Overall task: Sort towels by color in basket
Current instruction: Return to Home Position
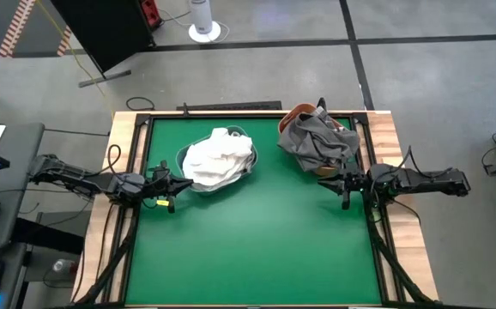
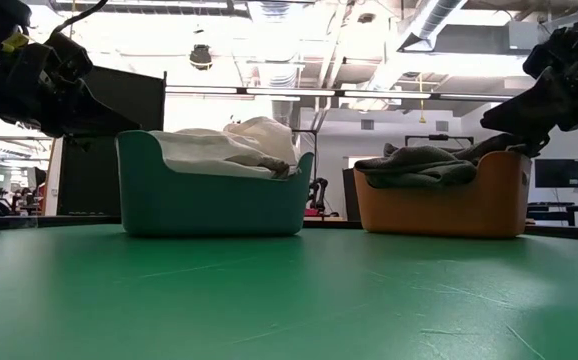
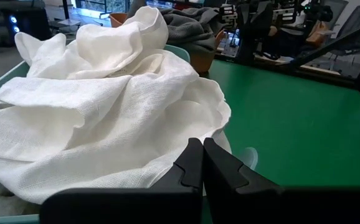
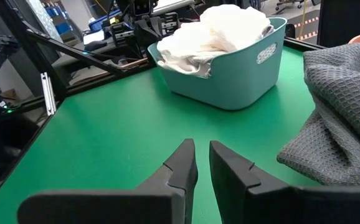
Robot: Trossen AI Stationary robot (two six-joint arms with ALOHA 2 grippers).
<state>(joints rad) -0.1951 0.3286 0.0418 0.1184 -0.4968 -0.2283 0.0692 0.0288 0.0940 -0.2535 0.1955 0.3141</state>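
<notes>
A teal basket [image 1: 180,163] [image 2: 214,200] at the table's far middle holds a heap of white towels [image 1: 218,159] [image 3: 105,106]. To its right an orange basket [image 1: 293,114] [image 2: 439,205] holds grey towels [image 1: 317,142] [image 4: 342,118]. One grey towel drapes over that basket's near rim down toward the mat. My left gripper [image 1: 179,183] [image 3: 203,154] hangs shut just left of the teal basket, with nothing between its fingers. My right gripper [image 1: 332,182] [image 4: 202,154] hangs just near of the orange basket. Its fingers stand a narrow gap apart with nothing between them.
The green mat [image 1: 257,249] reaches from the baskets to the table's near edge, and nothing lies on its near half. A wooden border [image 1: 102,215] runs along both sides. Dark arm frames stand at the left and right edges.
</notes>
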